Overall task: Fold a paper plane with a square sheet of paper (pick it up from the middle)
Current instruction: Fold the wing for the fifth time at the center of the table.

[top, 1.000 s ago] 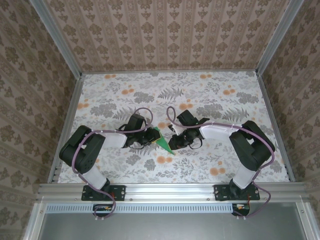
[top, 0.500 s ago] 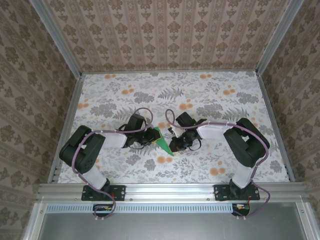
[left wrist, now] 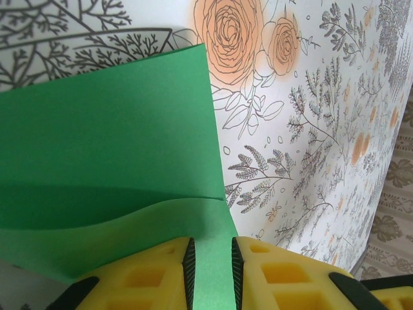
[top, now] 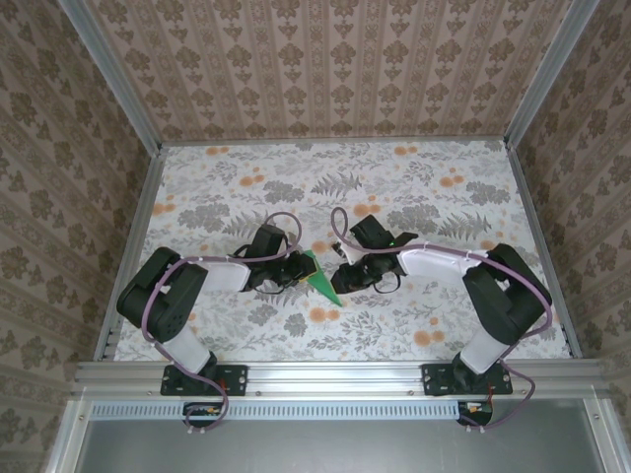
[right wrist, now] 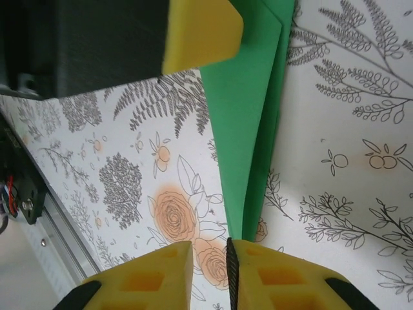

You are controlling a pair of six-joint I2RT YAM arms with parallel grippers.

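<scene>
Left hand (left wrist: 211, 252) presses down on plane (left wrist: 110, 161) at its wide end, likely anchoring it for the next crease; right hand (right wrist: 210, 255) sits just off plane's tip, fingers slightly parted, nothing between; probably lining up a grip.

The paper plane (top: 320, 277), bright green paper folded into a narrow, creased dart with overlapping flaps, sits near the middle of the table (top: 394, 177), its sharp tip pointing toward the table's near edge.
</scene>
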